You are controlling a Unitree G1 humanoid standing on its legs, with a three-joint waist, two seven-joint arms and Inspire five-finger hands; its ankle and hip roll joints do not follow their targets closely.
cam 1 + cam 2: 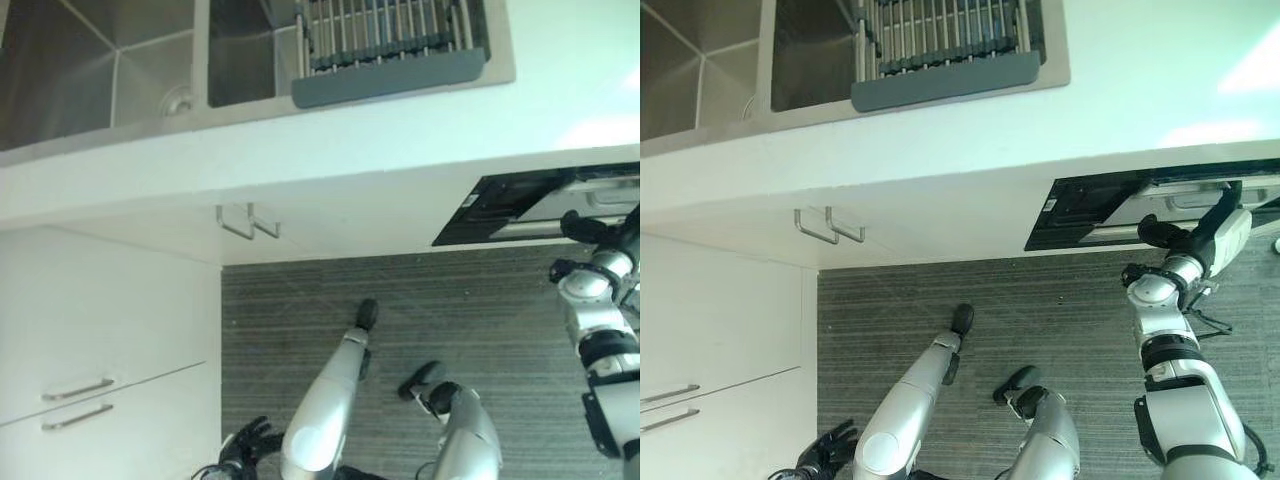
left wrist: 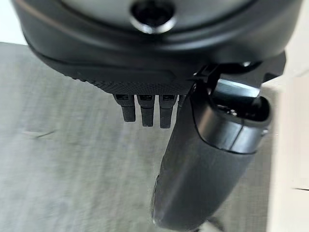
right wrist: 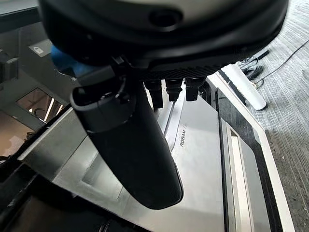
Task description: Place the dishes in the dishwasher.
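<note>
Clearly the right hand point(image 1: 1160, 233) is the nearer one: it reaches up to the top edge of the dishwasher point(image 1: 1110, 212) door, set under the worktop point(image 1: 1140, 90) at the robot's right. In its wrist view the thumb hangs straight over the steel door panel and the fingers point(image 3: 166, 90) show just as short tips, so I cannot tell whether they hook the door edge or merely rest near it. The door looks partly tipped open — a dark gap shows along its top.

As for dishes, the rack point(image 1: 385, 40) in the sink point(image 1: 150, 70) sits up and to the left of that hand, well apart from it, and whether it holds any dishes is hard to make out. The left hand point(image 1: 245, 443) hangs low over the carpet, fingers loosely spread, holding nothing — far from both rack and door.
</note>
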